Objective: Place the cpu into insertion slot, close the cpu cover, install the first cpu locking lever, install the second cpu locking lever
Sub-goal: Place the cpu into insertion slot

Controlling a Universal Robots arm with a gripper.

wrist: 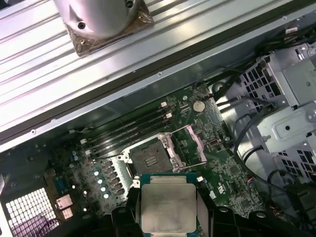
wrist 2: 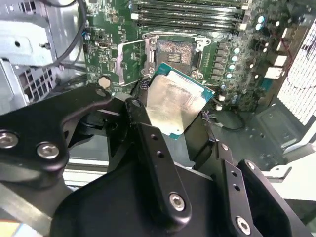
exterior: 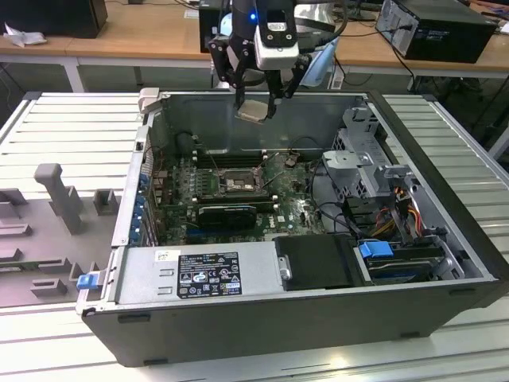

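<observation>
The gripper (exterior: 256, 107) hangs above the open computer case (exterior: 278, 326). Its fingers (wrist 2: 150, 148) are closed on opposite edges of the cpu (wrist 2: 175, 103), which sits tilted between them, in the air well above the insertion slot (wrist 2: 173, 53). The cpu cover (wrist 2: 132, 61) stands swung open beside the slot.

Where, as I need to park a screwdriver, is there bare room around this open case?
Bare: the ribbed grey metal tabletop on the exterior view's right of the black computer case, and before its near wall. Crowded: black cables between green motherboard and silver drive cage; the claw holds the silver square cpu above.
</observation>
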